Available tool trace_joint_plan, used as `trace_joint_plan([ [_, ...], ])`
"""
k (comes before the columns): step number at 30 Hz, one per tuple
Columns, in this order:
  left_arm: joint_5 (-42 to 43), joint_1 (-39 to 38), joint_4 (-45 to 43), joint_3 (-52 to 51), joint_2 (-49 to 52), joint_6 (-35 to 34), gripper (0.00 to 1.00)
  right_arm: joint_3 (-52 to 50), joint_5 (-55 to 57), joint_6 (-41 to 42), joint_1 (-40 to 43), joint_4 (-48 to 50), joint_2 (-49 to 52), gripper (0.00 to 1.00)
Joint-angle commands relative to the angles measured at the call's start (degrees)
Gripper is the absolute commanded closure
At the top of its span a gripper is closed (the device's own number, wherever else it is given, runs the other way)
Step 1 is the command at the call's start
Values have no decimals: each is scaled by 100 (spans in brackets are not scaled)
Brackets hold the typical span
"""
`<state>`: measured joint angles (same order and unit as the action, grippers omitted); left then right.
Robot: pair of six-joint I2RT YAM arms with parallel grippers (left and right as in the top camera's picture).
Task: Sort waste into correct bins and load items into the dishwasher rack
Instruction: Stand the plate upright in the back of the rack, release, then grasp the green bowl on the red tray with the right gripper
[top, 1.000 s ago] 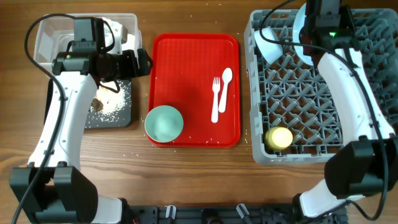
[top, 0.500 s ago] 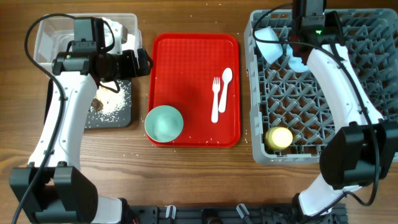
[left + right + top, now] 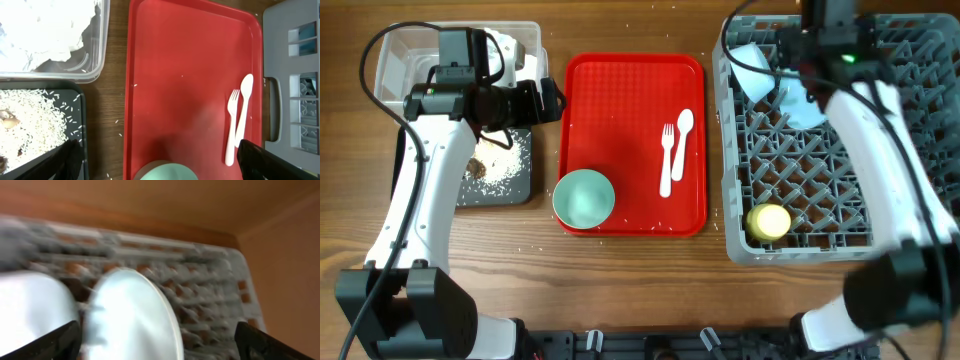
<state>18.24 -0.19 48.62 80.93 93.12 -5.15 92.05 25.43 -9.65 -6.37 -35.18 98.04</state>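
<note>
Both the left gripper (image 3: 160, 160) and the right gripper (image 3: 157, 342) stand spread, empty. The plate (image 3: 131, 315) leans among pegs at the far side of the dishwasher rack (image 3: 800, 252); a finger catching its rim could topple it.

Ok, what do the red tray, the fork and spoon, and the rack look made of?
Red tray: likely plastic, matte, finely textured, moulded raised rim. Fork and spoon: white plastic by the look, thin, one-piece, smooth. Rack: grey moulded plastic, dull finish, open grid with upright pegs.
</note>
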Motion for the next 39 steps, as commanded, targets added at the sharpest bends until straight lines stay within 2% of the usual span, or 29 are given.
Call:
trace_joint_plan([
  [1,-33,42,-15,7,-85,26,0,28,-3766,833,-90,-90,-1016,0],
  [3,-33,42,-15,7,-85,26,0,28,-5093,1346,-90,-48,-1045,0],
  [4,-33,42,-15,7,-85,26,0,28,-5434,1665,-96,-46,-981,5],
  [5,-33,42,-15,4,-85,26,0,17,-5552,2411,-153,-105,-807,12],
  [6,-33,42,-15,4,-85,26,0,11,-5530,2800,-254,-212,-616,17],
  [11,-33,42,-15,7,-85,26,0,11,-5276,3567,-1084,-555,413,34],
  [13,-33,42,-15,7,-85,26,0,11,-5156,3685,-1447,-581,800,36],
  [15,-33,42,-15,7,-85,26,0,11,-5066,3768,-1910,-584,1263,43],
  [22,-33,42,-15,4,-85,26,0,11,-4774,4225,-2758,-776,2162,50],
  [34,-33,42,-15,7,-85,26,0,7,-4795,4277,-3150,-1530,2251,51],
  [39,-33,42,-15,7,-85,24,0,7,-4798,4264,-3154,-1530,2251,51],
])
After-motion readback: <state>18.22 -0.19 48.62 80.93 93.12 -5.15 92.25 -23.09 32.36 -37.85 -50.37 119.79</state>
